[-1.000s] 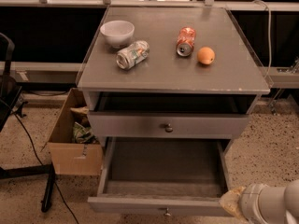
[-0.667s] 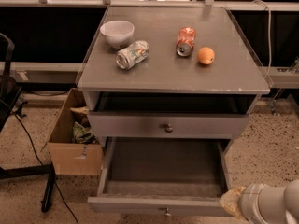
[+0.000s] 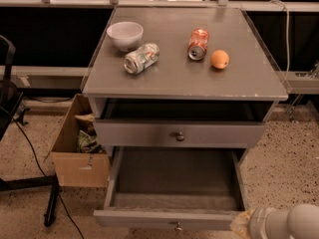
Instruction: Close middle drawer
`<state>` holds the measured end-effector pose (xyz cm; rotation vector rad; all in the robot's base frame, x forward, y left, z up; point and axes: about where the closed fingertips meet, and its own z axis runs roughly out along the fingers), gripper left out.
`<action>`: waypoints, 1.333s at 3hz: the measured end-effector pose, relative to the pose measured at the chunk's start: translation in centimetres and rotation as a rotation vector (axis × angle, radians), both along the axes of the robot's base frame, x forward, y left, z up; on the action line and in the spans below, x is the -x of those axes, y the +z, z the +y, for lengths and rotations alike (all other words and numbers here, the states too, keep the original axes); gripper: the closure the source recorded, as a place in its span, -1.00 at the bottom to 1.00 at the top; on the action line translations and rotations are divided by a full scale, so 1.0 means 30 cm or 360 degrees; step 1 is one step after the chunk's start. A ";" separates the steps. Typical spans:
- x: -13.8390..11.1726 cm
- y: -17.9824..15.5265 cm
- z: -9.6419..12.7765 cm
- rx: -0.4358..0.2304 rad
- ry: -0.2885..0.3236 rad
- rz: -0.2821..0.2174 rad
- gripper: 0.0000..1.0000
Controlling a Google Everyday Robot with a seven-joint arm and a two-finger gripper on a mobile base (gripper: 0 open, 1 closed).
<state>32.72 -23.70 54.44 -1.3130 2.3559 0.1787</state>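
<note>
The middle drawer (image 3: 149,218) of the grey cabinet (image 3: 179,78) is pulled far out and its shallow grey tray is empty. Its small round knob (image 3: 178,226) sits at the bottom edge of the view. The uppermost drawer (image 3: 149,132) above it is shut. The lowest drawer is hidden under the open one. My gripper (image 3: 244,222) is at the bottom right corner, at the end of the white arm (image 3: 294,223), right beside the middle drawer's front right corner.
On the cabinet top lie a white bowl (image 3: 125,35), a crushed can (image 3: 142,58), a red can (image 3: 198,44) and an orange (image 3: 220,59). A cardboard box (image 3: 75,153) stands on the floor at the left, next to a black chair base (image 3: 30,183).
</note>
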 end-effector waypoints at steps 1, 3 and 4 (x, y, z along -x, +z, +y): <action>0.020 -0.218 -0.020 -0.0025 -0.0009 0.0043 1.00; 0.047 -0.414 -0.006 -0.0103 -0.0032 0.0084 1.00; 0.035 -0.444 -0.009 -0.0112 -0.0045 0.0077 1.00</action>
